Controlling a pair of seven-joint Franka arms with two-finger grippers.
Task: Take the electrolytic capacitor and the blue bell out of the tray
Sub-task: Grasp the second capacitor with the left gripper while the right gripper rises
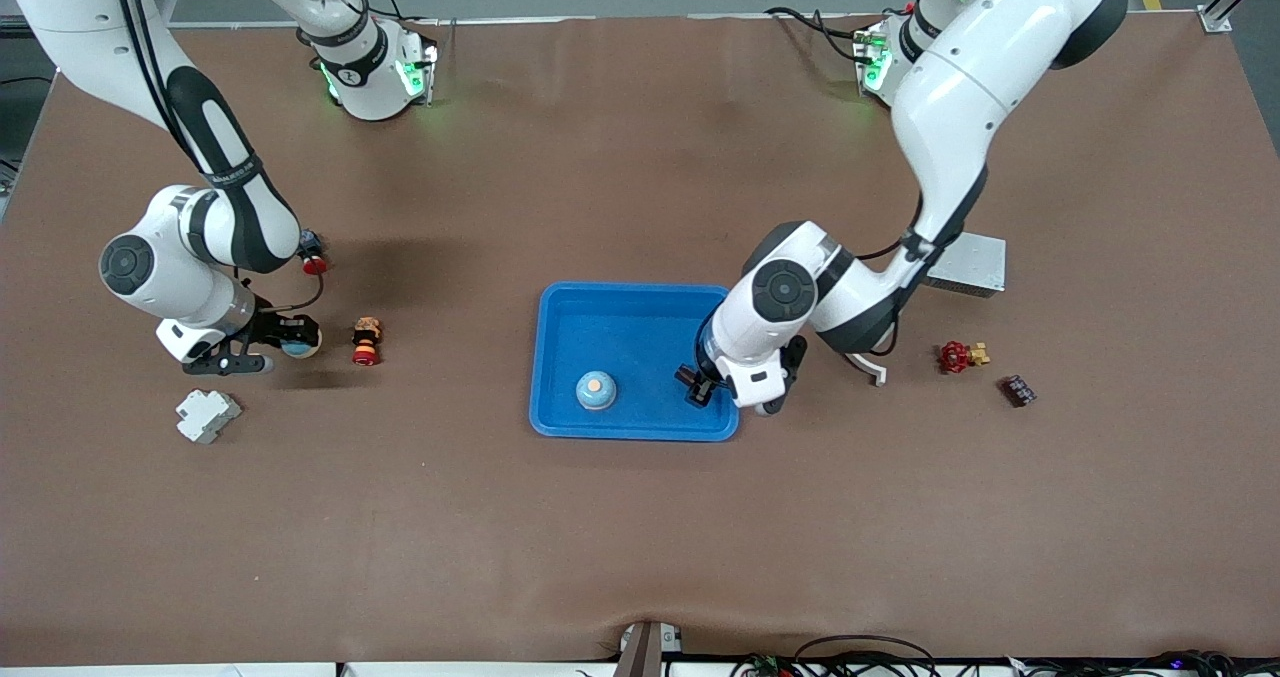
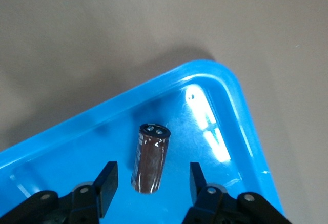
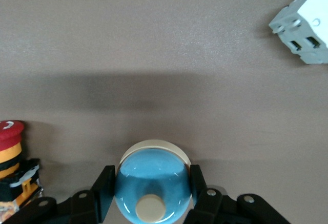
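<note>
Left gripper (image 2: 151, 183) hanging above tray (image 1: 560, 302), jaws part-open, over lying electrolytic capacitor (image 2: 149, 157), not gripping; next: closing, lifting clear; right gripper (image 3: 151, 185) clamping one blue bell (image 3: 151, 185) over worktop; second blue bell (image 1: 595, 389) sitting in tray.

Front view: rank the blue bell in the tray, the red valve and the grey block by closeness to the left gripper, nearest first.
From the left gripper, over the tray at its corner toward the left arm's end:
1. Blue bell, in the tray, beside the gripper.
2. Red valve, on the table toward the left arm's end.
3. Grey block, toward the right arm's end, near the right gripper.
</note>
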